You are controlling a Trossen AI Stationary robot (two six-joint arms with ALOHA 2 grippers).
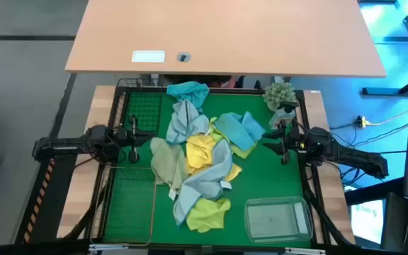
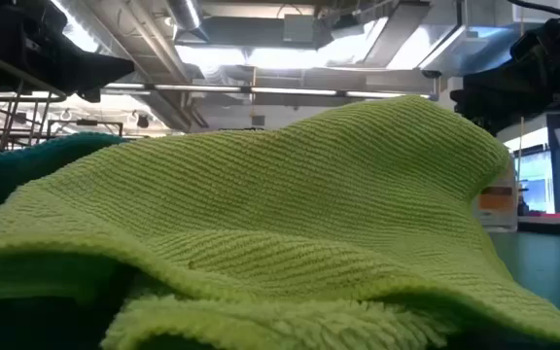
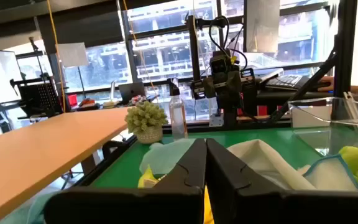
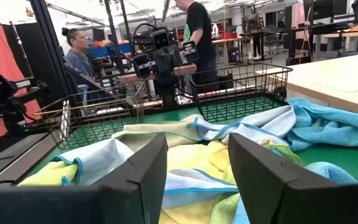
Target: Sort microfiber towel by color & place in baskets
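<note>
No towel is yet held (left gripper pressed together, right gripper spread); a first pick is called for.

I count three baskets on the green mat: one black wire basket, one copper wire basket and one clear plastic tub. The towels lie in one pile, overlapping, so I cannot give an exact number; I see four colours there: teal, light blue, yellow and pale green. I see one small potted plant. I have two arms, so two grippers: the left gripper and the right gripper. In my right wrist view I count three people behind the table.
</note>
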